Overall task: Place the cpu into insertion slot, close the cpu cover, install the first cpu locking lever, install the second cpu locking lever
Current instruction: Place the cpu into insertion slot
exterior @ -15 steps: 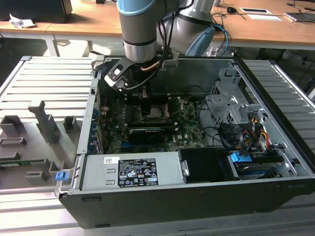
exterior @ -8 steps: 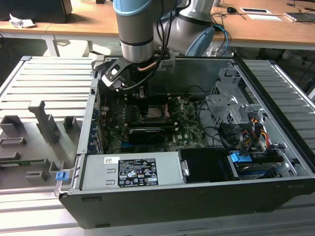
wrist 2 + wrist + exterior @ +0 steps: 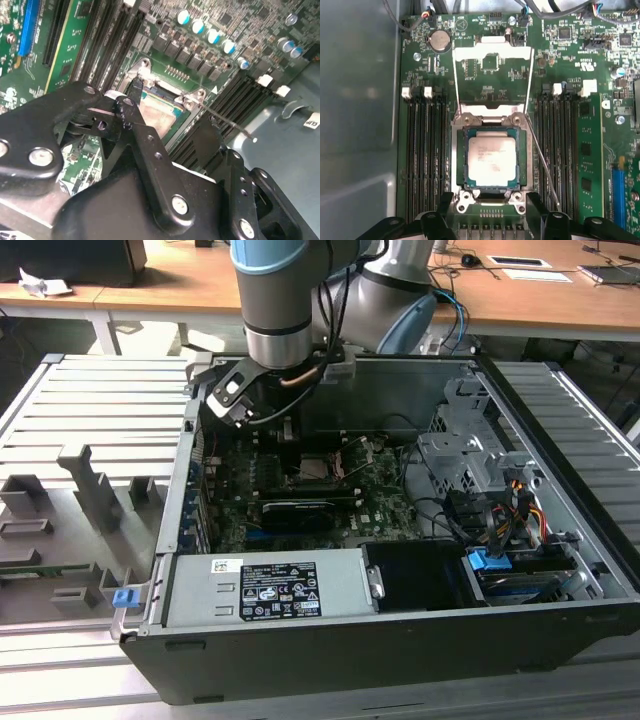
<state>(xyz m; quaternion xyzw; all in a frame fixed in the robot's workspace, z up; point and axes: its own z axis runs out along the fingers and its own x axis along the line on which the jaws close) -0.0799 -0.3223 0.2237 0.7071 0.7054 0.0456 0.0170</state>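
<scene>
Jaws spread empty over the seated cpu [image 3: 491,161], cpu cover [image 3: 492,51] raised.

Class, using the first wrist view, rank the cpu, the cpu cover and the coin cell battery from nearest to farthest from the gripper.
1. cpu, seated in the socket just ahead of the gripper.
2. cpu cover, swung open beyond the socket.
3. coin cell battery, past the cover's far corner.

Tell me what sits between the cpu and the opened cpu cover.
In the first wrist view, the cover's hinge plate with its two screws lies between the seated cpu and the flipped-back cpu cover.
</scene>
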